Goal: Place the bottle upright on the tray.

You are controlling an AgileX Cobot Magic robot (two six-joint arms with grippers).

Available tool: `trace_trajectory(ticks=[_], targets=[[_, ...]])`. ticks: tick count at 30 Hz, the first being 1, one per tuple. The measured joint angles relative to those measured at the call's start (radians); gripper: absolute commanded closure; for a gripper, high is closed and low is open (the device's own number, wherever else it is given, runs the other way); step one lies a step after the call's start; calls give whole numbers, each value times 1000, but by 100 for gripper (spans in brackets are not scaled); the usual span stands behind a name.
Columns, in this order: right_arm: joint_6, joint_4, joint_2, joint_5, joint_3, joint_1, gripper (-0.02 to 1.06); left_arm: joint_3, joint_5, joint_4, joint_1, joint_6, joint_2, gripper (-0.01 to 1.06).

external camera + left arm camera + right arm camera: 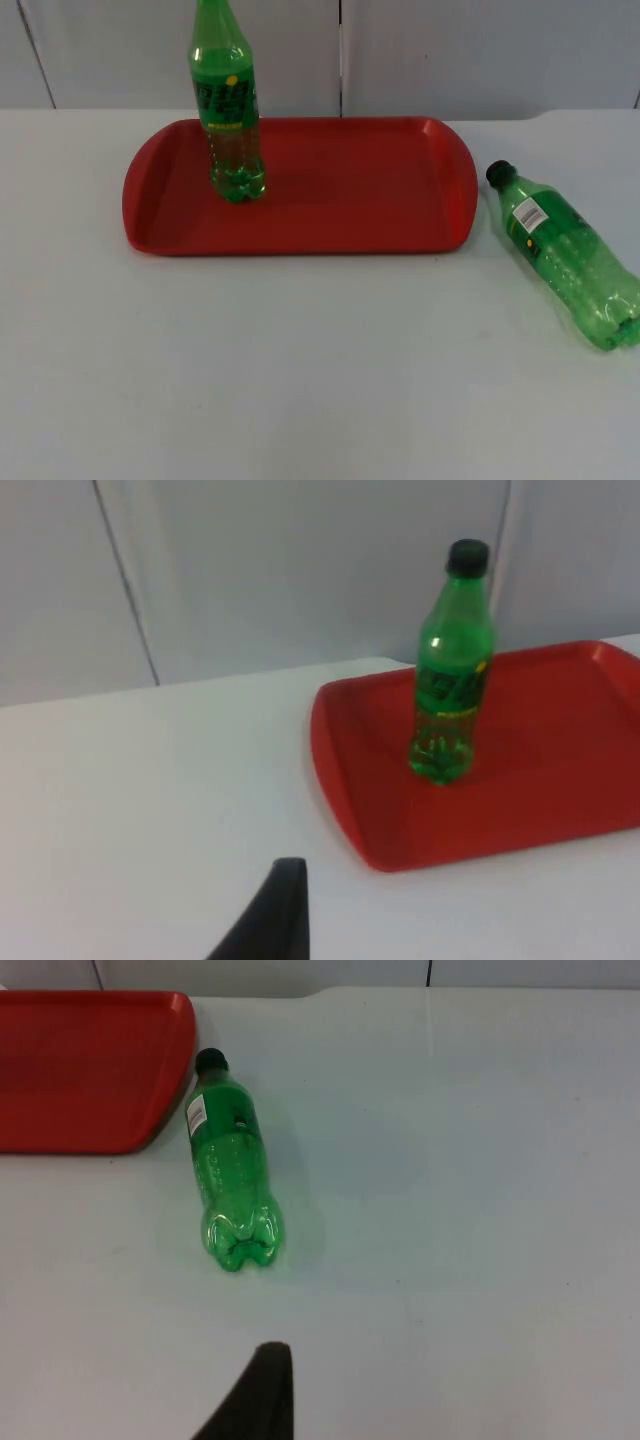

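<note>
Table [300, 380] white, grey partition wall [450, 50] behind | red tray [350, 215] at twelve o'clock, green bottle [227, 110] upright on it | second bottle [565, 255] lying at three o'clock, label unreadable | gripper states: cannot tell.

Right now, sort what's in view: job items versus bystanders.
Job:
- lying bottle, on the table right of the tray
- red tray

Just there:
- upright bottle, already standing on the tray
- white table
- grey wall
</note>
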Motion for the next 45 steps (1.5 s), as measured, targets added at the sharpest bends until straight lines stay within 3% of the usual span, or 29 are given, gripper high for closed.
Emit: trace_trajectory(ticks=[5,14,23,30,45], targets=[[0,0,0,0,0,0,0,17,42,-44,0,27,-66,0],[0,0,0,0,0,0,0,18,200,-112,0,90,-215,0],[0,0,0,0,0,0,0,26,250,-135,0,99,-372,0],[0,0,0,0,0,0,0,113,312,-136,0,101,-520,0],[0,0,0,0,0,0,0,175,419,-101,0,97,-543,0]])
